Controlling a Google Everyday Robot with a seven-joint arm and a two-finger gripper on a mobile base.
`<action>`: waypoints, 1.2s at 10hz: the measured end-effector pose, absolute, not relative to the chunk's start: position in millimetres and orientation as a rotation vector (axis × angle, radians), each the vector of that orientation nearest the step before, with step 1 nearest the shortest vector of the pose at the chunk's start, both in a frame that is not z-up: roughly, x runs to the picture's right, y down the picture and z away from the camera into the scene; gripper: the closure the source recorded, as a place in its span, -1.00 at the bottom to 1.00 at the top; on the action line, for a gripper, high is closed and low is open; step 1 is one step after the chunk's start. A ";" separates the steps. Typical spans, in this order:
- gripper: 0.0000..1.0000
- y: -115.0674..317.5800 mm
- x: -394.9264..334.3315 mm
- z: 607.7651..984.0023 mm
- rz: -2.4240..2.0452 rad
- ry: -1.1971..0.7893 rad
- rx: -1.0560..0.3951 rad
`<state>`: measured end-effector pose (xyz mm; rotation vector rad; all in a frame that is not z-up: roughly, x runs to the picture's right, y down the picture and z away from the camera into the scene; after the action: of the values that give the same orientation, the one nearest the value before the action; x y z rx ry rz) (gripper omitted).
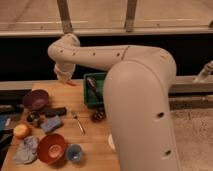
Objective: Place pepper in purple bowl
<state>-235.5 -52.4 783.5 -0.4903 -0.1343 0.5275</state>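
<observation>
The purple bowl sits on the wooden table at the left, near the back edge. My gripper hangs at the end of the arm over the table's back edge, up and to the right of the purple bowl. A small red-orange sliver shows at the gripper's lower right; it may be the pepper, and it is held in the gripper.
A green tray holding a dark utensil stands right of the gripper. Dark grapes, a fork, a blue sponge, a black block, a red-orange bowl, a small blue cup, an orange fruit and a cloth lie on the table.
</observation>
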 end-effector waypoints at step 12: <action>1.00 31.6 -392.1 828.2 0.140 -0.274 -0.735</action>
<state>-392.1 31.6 828.2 -0.7346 -0.2739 0.1400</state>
